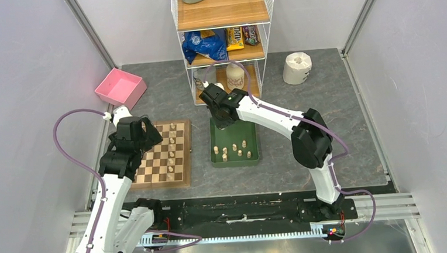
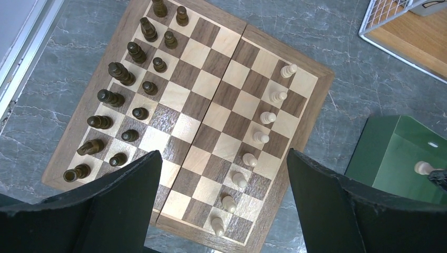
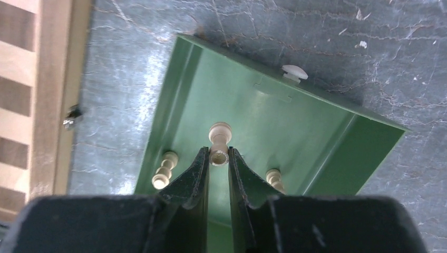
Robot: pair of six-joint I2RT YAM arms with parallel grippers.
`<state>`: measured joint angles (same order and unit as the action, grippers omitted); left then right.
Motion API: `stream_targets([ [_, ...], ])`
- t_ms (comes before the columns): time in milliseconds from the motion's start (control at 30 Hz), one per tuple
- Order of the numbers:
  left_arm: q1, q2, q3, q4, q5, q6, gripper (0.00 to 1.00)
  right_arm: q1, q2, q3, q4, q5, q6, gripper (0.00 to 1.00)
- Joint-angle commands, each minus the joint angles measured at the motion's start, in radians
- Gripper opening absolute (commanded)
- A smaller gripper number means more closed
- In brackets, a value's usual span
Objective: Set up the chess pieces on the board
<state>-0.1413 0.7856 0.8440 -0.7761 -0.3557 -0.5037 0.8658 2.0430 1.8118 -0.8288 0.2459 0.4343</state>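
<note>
1. Pink box [image 1: 120, 87] sits at the far left of the desk [image 1: 330, 90], behind the board.
2. Left fingers [image 2: 132, 195] are spread wide and released, with nothing between them. They hang above the board [image 2: 208, 84].
3. The board lies flat on the left half of the desk, with the tray just beside its right edge.
4. Dark pieces [image 2: 121, 73] stand upright in two rows along the board's left side in the left wrist view. The end of the inner row is hidden by a finger.
5. Pale pawns [image 2: 260, 137], eight of them, stand in one line on the opposite side of the board, one row in from the border.
6. Green tray [image 1: 253, 137] is on the desk right of the board, not touching it.
7. Loose pale pieces [image 1: 239, 151] are scattered in the near half of the tray.
8. Right fingers [image 3: 199, 171] reach down into the far end of the tray and are clenched on a pale piece [image 3: 219, 133]. Its base pokes out past the tips.
9. Two more pale pieces lie on the tray floor, one on each side of the right fingers.
10. Wire rack [image 1: 223, 9] stands behind the tray, with snack bags on its middle shelf.
11. Paper roll [image 1: 297, 68] stands upright at the far right of the desk, well apart from the tray.
</note>
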Motion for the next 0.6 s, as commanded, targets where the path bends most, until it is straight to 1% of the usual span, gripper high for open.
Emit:
stream_targets([
  [0,0.005,-0.004,0.000,0.039,0.026,0.016,0.95,-0.016,0.042,-0.013,0.032,-0.011,0.033,0.17],
  [267,0.005,0.010,-0.003,0.052,0.056,0.028,0.95,-0.017,0.109,-0.003,0.038,-0.027,0.047,0.18],
  [567,0.005,0.025,-0.008,0.063,0.090,0.039,0.95,-0.017,0.132,-0.008,0.037,-0.031,0.052,0.22],
])
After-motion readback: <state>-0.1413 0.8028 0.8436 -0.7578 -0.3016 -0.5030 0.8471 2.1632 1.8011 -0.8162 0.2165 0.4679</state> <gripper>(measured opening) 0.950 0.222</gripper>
